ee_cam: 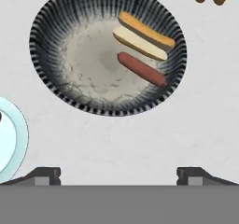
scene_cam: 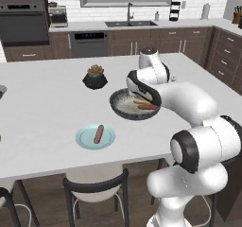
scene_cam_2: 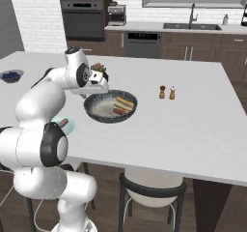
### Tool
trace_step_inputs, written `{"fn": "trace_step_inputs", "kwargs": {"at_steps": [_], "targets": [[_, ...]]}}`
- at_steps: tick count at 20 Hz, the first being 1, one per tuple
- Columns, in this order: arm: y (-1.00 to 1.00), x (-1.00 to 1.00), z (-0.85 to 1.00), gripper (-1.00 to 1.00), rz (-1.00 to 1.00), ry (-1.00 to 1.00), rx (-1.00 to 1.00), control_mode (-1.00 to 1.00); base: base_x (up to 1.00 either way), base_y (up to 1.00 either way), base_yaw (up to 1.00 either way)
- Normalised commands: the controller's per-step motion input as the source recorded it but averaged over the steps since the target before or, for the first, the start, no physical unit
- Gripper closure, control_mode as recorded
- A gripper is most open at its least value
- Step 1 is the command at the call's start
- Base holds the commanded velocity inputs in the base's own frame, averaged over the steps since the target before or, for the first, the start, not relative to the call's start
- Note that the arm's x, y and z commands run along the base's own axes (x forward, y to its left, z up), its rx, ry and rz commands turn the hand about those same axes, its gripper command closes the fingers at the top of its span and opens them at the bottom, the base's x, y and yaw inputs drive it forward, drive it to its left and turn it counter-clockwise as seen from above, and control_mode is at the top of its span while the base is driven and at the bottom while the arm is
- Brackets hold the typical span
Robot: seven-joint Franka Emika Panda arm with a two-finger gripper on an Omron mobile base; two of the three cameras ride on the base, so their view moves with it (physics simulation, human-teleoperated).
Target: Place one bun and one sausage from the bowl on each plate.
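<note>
Field notes, kitchen island

The gripper [ee_cam: 119,172] is held above the desk [scene_cam: 47,103], just short of the bowl [ee_cam: 49,55]. The fingers [ee_cam: 44,174] are spread wide apart with nothing between them.

The bowl is set near the middle of the desk, toward the robot's edge. Against its right wall three items are seen side by side: an orange-topped bun [ee_cam: 147,30], a pale bun [ee_cam: 139,42] and one sausage [ee_cam: 141,69]. The three are touching or very nearly so.

The teal plate [scene_cam: 85,138] is placed close to the near edge of the desk, left of the bowl. One sausage [scene_cam: 98,134] is laid on it; no bun is seen there yet. The cream plate with the orange-red rim cannot be made out in these views.

Risks, as judged:
- a bun may be grasped together with its neighbour, since the buns are packed tightly
- the sausage may be rolled or nudged by a finger lowered beside it
- the bowl may be knocked by the fingers if the descent is made too near its sloped wall
- a round sausage may be squeezed out of the fingers

Count: bowl 1; buns 2; sausages 2 (one in bowl, one on plate); plates seen 1
</note>
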Motion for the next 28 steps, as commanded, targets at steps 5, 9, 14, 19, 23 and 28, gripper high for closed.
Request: {"fn": "trace_step_inputs", "kwargs": {"at_steps": [5,9,14,19,23,28], "targets": [[-0.97,1.00,-0.37,-1.00,0.18,0.03,0.00,-1.00,0.00,0.00,0.00],[-0.25,0.76,-0.49,-1.00,0.11,0.18,-0.01,-1.00,0.00,0.00,0.00],[0.01,0.99,-0.61,-1.00,0.00,0.21,-0.03,-1.00,0.00,0.00,0.00],[0.00,0.31,-0.24,-1.00,0.00,0.15,-0.02,-1.00,0.00,0.00,0.00],[0.00,0.01,-0.61,-1.00,0.00,0.00,-0.20,-1.00,0.00,0.00,0.00],[0.13,-0.18,-0.56,-1.00,0.00,0.03,-0.15,-1.00,0.00,0.00,0.00]]}}
